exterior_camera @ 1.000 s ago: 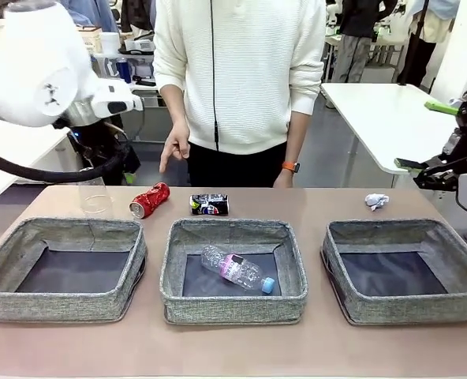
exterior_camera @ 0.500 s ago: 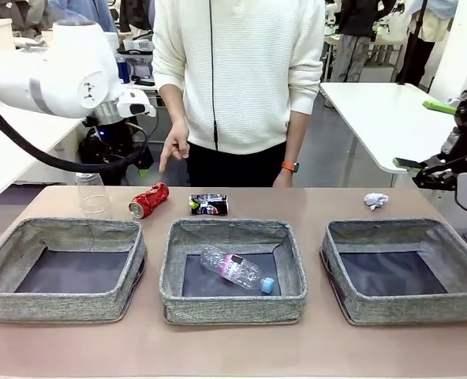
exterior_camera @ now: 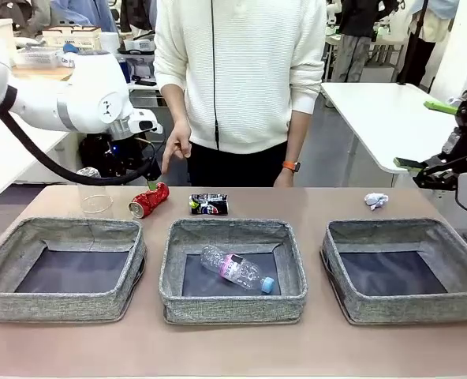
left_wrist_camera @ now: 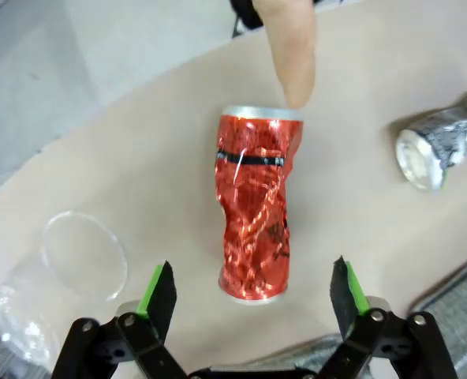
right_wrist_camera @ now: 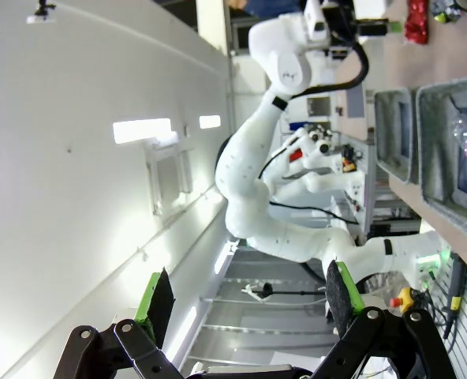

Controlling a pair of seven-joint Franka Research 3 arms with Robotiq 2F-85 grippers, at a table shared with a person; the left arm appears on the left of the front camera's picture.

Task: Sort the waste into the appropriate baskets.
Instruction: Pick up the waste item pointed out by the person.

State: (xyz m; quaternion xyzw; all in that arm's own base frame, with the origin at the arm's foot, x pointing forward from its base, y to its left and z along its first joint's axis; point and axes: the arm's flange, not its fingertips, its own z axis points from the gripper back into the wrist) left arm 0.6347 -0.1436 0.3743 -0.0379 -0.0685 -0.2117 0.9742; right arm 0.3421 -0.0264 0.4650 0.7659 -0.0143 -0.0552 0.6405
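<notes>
A crushed red can (exterior_camera: 149,200) lies on the table behind the left basket (exterior_camera: 60,304), and my left gripper (exterior_camera: 152,185) hangs open just above it. From the left wrist the red can (left_wrist_camera: 253,209) lies lengthwise between the spread fingers of the left gripper (left_wrist_camera: 253,288), untouched. A person's finger (left_wrist_camera: 291,55) points at its far end. A dark can (exterior_camera: 209,204), a clear cup (exterior_camera: 94,193) and a paper ball (exterior_camera: 376,200) rest on the table. The bottle (exterior_camera: 237,268) lies in the middle basket (exterior_camera: 233,304). My right gripper (exterior_camera: 424,169) is open at the far right, off the table.
The right basket (exterior_camera: 407,308) holds nothing. The person stands at the far edge, one hand (exterior_camera: 174,148) lowered over the cans. From the left wrist the dark can (left_wrist_camera: 438,150) is to the right and the cup (left_wrist_camera: 68,268) to the left. The right gripper (right_wrist_camera: 249,304) faces the room.
My left arm has swung right and down, bringing its gripper over the red can. The right arm and the waste have not moved.
</notes>
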